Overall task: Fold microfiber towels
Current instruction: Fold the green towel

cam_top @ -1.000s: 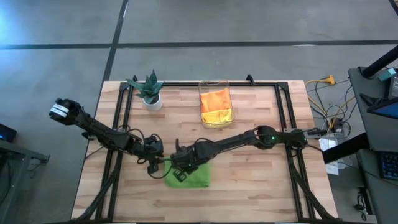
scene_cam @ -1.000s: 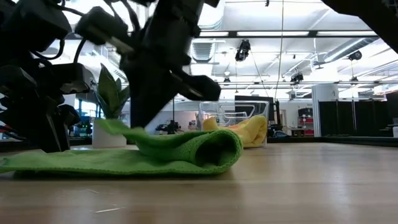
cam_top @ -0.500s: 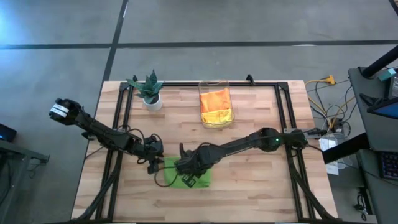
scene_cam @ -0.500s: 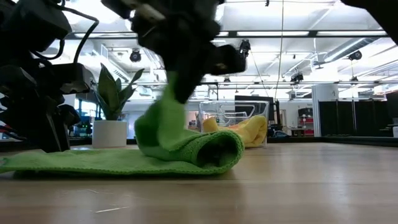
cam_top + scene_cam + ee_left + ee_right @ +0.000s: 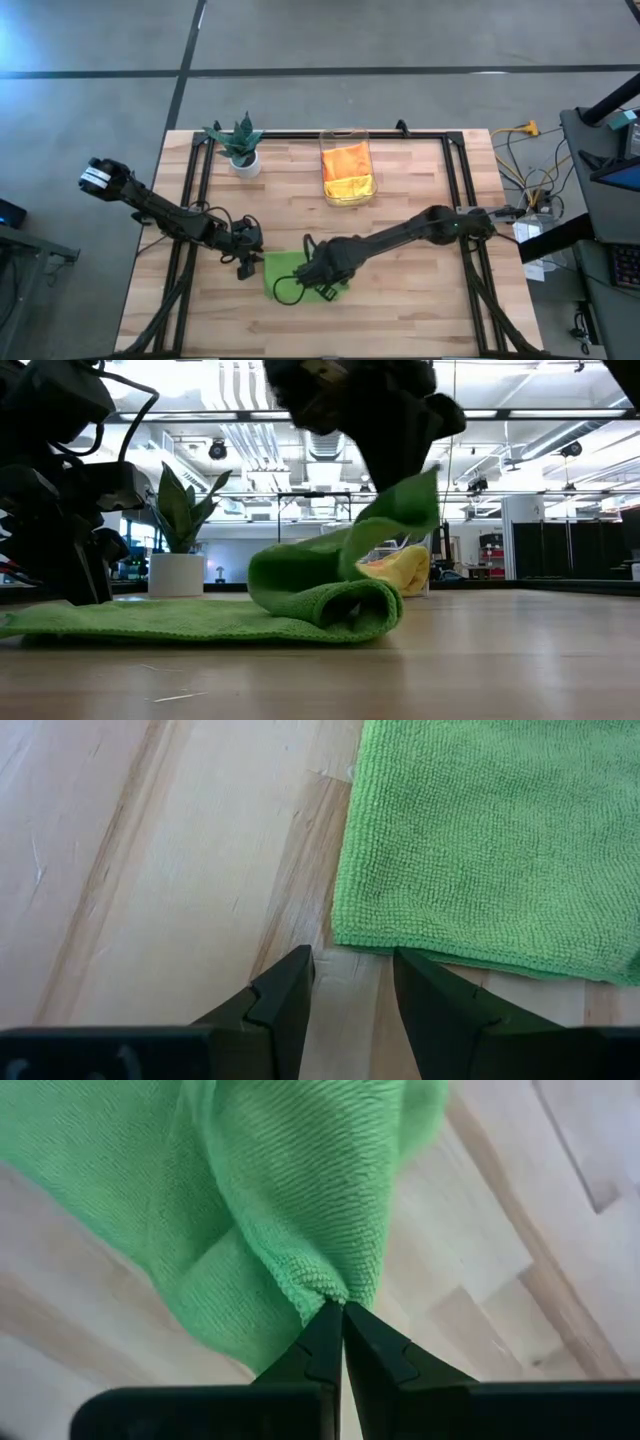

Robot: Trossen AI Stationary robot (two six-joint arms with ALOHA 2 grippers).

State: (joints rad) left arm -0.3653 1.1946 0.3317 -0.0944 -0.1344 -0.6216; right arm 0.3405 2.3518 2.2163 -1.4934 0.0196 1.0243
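At the near edge of the table (image 5: 420, 320) we see a green towel (image 5: 288, 270) lying partly flat on the wood, with one part lifted and curled over itself. In the low view the towel (image 5: 180, 620) spreads flat along the boards on one side and rolls up into a thick fold toward the middle, with a strip rising from that fold.

Our right gripper (image 5: 342, 1315) has its two fingers pressed together on a corner of the green towel, pinching the cloth so that it bunches at the tips and hangs away from them. From above, the right gripper (image 5: 322, 272) sits over the right part of the towel, its arm reaching across the table from the right side.

Our left gripper (image 5: 352, 982) stands just beside the towel's left edge with its fingers spread apart and nothing between them; bare wood shows in the gap, and the towel's hem lies just ahead of the tips. From above, the left gripper (image 5: 248, 262) is low at the towel's left side.

Farther back, near the middle of the table's far edge, a clear bin (image 5: 347, 168) holds an orange towel (image 5: 345, 158) and a yellow towel (image 5: 348, 187). To the left of the bin stands a small potted plant (image 5: 241, 146) in a white pot.
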